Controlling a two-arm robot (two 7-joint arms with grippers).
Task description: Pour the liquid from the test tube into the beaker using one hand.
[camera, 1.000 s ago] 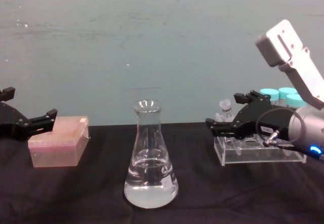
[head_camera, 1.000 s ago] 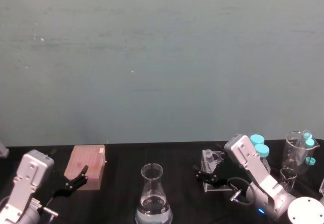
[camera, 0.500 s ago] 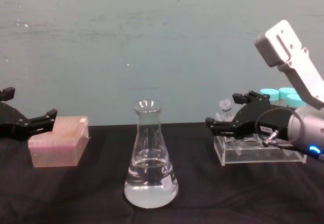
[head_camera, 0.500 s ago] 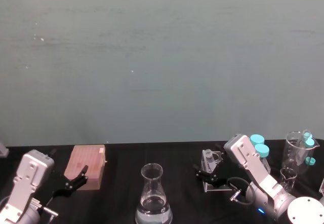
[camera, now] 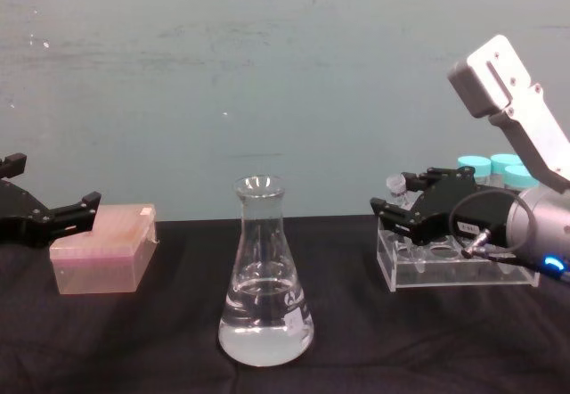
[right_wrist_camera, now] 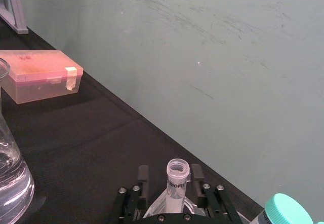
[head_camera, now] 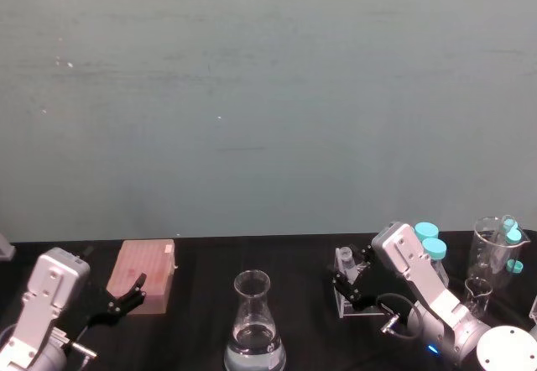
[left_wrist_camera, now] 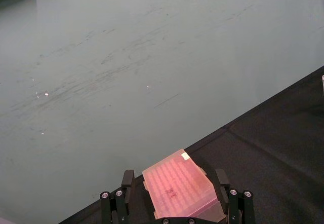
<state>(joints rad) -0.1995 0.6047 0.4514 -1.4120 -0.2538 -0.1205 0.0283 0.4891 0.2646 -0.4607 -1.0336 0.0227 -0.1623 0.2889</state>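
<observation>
Chest view, tube (camera: 395, 185) seemingly within right tool (camera: 392, 194)

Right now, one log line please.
right gripper: open, straddling test tube in rack | left gripper: open, by pink box | beaker: part-filled

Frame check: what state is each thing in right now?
test tube: upright in the rack, uncapped
beaker: upright, partly filled with clear liquid
pink tip box: lid shut
teal-capped tubes: capped, upright
right gripper: open around the test tube
left gripper: open, facing the pink tip box
</observation>
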